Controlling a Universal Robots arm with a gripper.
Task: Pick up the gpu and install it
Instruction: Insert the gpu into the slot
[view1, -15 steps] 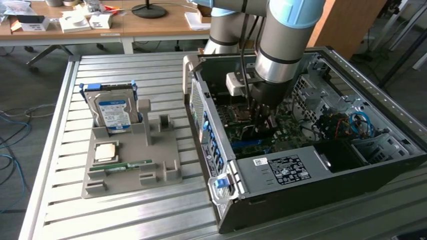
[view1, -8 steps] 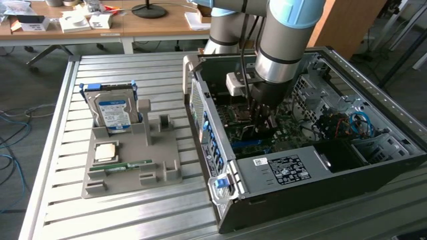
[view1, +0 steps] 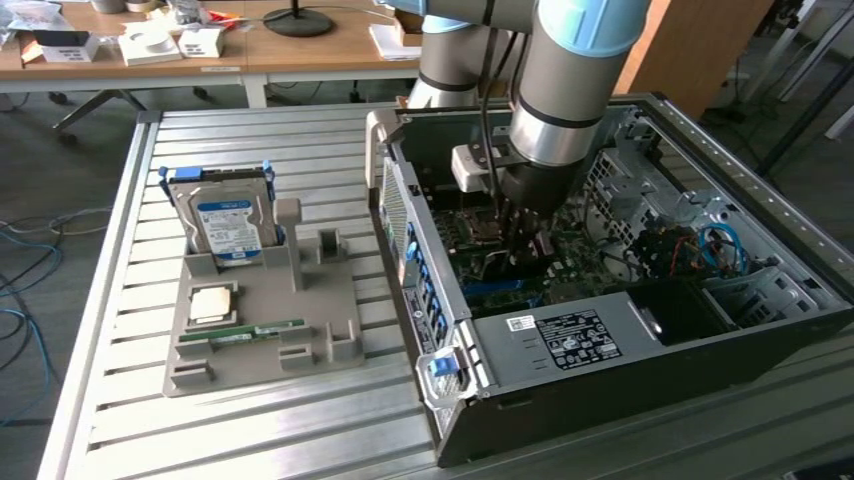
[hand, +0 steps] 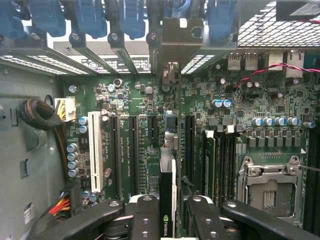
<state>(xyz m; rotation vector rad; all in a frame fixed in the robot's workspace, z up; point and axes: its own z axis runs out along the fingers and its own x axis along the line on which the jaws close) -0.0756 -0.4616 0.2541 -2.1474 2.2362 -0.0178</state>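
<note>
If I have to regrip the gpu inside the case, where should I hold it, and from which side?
By its upper long edge, coming straight down toward the motherboard. The gpu stands on edge, thin, its flat faces outward, so the gripper probably does best clamping across those faces, as it does now. That leaves the lower edge free.

My arm (view1: 567, 75) is silver tubing with pale blue joint caps at the frame's top, ending in a black gripper (hand: 167, 220) with screwed, rounded fingers (hand: 145, 217).
</note>
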